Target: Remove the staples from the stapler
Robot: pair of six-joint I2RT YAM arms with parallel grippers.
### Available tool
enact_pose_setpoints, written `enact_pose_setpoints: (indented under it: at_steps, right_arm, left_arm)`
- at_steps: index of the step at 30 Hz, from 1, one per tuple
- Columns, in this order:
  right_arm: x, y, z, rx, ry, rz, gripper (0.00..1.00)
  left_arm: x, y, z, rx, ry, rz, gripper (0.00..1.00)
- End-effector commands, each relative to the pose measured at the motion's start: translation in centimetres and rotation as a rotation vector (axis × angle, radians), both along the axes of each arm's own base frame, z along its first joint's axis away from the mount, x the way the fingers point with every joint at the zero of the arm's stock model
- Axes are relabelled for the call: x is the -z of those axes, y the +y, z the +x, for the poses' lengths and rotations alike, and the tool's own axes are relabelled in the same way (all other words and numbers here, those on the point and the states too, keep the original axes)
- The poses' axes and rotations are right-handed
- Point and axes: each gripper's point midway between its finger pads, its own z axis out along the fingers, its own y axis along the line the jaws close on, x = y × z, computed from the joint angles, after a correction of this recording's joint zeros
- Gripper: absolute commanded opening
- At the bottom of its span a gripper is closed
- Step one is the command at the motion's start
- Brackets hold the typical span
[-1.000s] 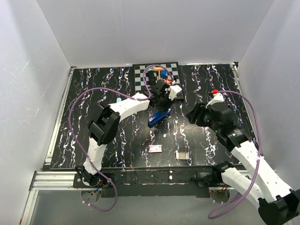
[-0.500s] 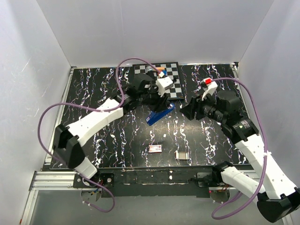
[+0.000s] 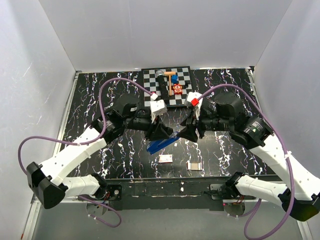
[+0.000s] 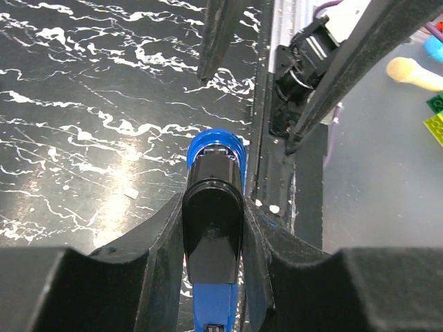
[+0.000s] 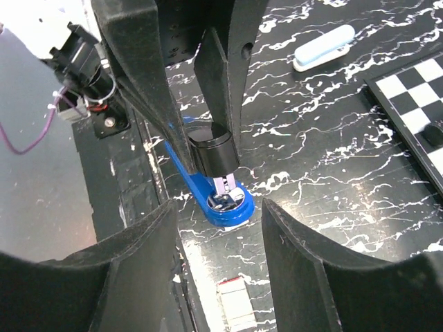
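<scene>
The dark-blue stapler (image 3: 159, 145) with a black top hangs tilted above the table's middle, held in my left gripper (image 3: 164, 133). In the left wrist view the stapler (image 4: 212, 207) sits squeezed between both fingers of that gripper (image 4: 213, 232). My right gripper (image 3: 186, 132) is open and empty, facing the stapler's raised end from the right. In the right wrist view the stapler's (image 5: 216, 190) open front end with its metal parts lies just ahead of the right gripper (image 5: 218, 211), between the spread fingers but untouched.
A small red-and-white box (image 3: 165, 158) and a small grey piece (image 3: 194, 165) lie near the front edge. The box also shows in the right wrist view (image 5: 235, 301). A checkerboard (image 3: 150, 82) with toys lies at the back. A pale-blue oblong piece (image 5: 324, 47) lies on the table.
My left gripper carried the stapler from near the checkerboard toward the front middle. My right gripper swung left and now faces the stapler closely.
</scene>
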Motion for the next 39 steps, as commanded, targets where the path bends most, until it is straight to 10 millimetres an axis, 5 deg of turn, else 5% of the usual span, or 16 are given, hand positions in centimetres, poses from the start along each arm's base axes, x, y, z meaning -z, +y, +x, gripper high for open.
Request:
enact_pose_setpoints:
  at_steps: [1, 19, 39]
  right_arm:
    - [-1.0, 0.5, -2.0, -0.126, -0.067, -0.03, 0.59]
    - [-0.3, 3.5, -3.8, -0.233, -0.067, -0.035, 0.56]
    - [0.1, 4.7, -4.7, -0.304, -0.047, -0.01, 0.32]
  left_arm:
    - [-3.4, 0.3, -2.6, 0.102, -0.068, -0.125, 0.0]
    - [-4.4, 1.3, -4.3, 0.131, -0.11, -0.189, 0.0]
    - [-5.2, 1.6, -5.2, 0.159, -0.119, -0.232, 0.0]
